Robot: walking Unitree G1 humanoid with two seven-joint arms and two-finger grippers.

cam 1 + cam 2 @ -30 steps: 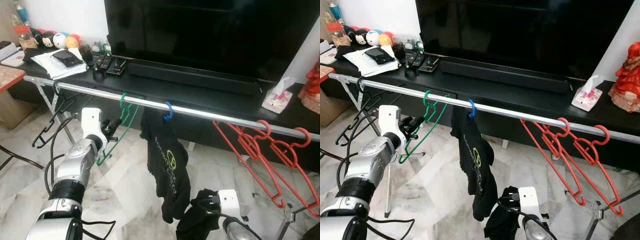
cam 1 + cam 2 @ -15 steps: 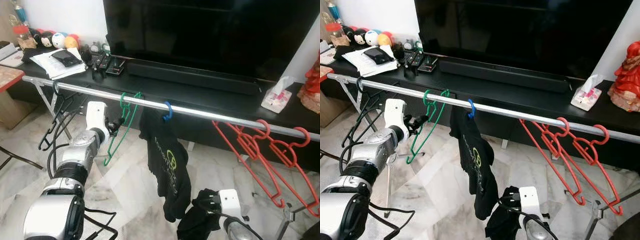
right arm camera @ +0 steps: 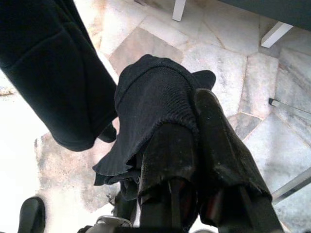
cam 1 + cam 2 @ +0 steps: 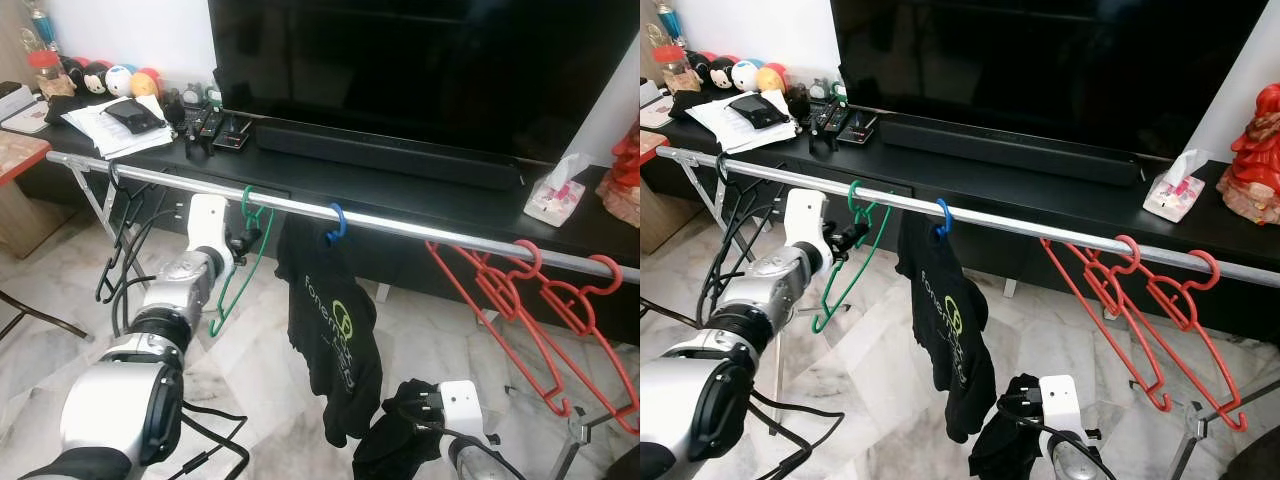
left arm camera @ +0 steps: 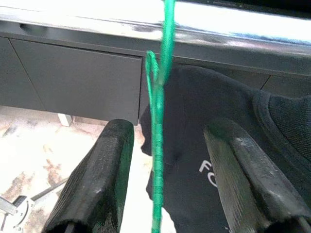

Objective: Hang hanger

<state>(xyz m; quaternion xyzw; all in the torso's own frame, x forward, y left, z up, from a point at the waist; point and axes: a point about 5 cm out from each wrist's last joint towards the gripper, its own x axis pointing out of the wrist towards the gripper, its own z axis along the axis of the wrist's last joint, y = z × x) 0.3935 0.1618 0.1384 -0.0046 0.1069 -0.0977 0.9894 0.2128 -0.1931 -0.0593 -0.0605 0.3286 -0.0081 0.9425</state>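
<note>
A green wire hanger (image 5: 156,145) hangs by its hook (image 4: 245,200) on the silver rail (image 4: 400,224). My left gripper (image 5: 167,128) is just under the rail, open. The green wire runs between its black fingers (image 5: 104,174) with a gap on each side. In the eye views the left gripper (image 4: 240,240) sits beside the hanger's upper part. Low down at the right, my right gripper (image 4: 425,400) is shut on a bundle of black cloth (image 3: 155,97), which drapes over its fingers.
A black T-shirt (image 4: 335,330) hangs on a blue hanger hook (image 4: 337,222) just right of the green one. Red hangers (image 4: 520,300) fill the rail's right end, black hangers (image 4: 115,250) its left end. Behind the rail stands a TV console (image 4: 420,180).
My left arm has moved slightly right, close under the rail, beside the green hanger. The hanger now hangs steeper. The right gripper with the cloth has stayed in place.
</note>
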